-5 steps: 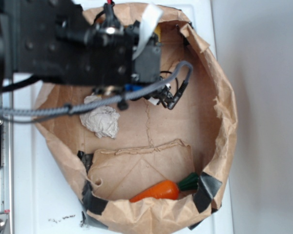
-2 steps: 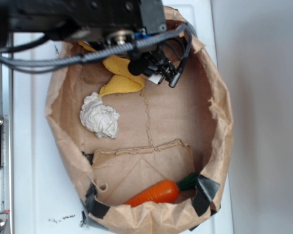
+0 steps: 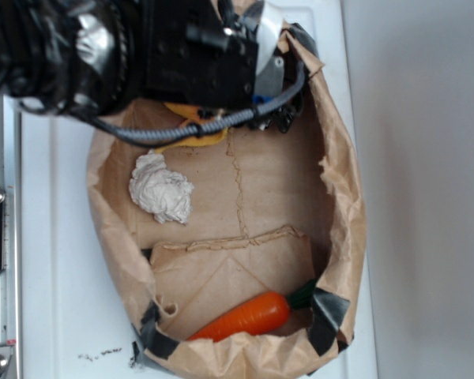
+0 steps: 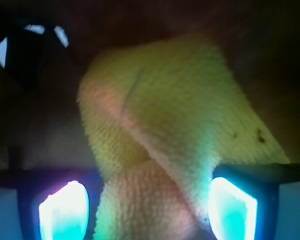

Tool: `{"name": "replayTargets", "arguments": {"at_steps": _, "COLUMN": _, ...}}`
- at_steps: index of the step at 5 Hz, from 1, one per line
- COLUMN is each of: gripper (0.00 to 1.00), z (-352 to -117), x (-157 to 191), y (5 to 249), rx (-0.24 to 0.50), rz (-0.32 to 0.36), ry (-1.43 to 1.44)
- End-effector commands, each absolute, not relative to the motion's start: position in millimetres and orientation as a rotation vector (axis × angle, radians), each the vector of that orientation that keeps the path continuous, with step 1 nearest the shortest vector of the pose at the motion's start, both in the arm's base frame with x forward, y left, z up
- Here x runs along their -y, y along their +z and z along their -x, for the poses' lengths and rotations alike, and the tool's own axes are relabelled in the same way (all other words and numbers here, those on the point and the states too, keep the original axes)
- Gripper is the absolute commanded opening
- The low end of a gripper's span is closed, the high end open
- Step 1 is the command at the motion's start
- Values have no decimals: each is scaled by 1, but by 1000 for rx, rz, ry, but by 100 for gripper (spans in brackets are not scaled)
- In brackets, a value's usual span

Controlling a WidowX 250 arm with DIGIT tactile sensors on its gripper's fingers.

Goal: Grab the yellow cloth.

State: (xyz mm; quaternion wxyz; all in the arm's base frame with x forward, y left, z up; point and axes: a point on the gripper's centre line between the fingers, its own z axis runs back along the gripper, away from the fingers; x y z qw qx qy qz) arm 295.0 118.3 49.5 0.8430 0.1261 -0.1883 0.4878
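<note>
Overhead: bright yellow fuzzy terry cloth (image 3: 191,133) lying at far end of crumpled brown paper bag (image 3: 344,205), mostly hidden beneath black arm.

Wrist: end effector (image 4: 149,210) open, fingers (image 4: 65,210) straddling a raised fold. Judged light, soft, compressible; best pinched at that fold.
</note>
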Motion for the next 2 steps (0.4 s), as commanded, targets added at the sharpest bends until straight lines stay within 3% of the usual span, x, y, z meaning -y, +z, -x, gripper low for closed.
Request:
{"name": "replayTargets", "arguments": {"at_steps": 1, "gripper": 0, "z": -290, "x": -123, "y": 74, "rx": 458, "rz": -221, "ry": 1020}}
{"name": "replayTargets", "arguments": {"at_steps": 2, "gripper": 0, "z": -288, "x": -121, "y": 83, "rx": 454, "rz": -182, "ry": 1012}}
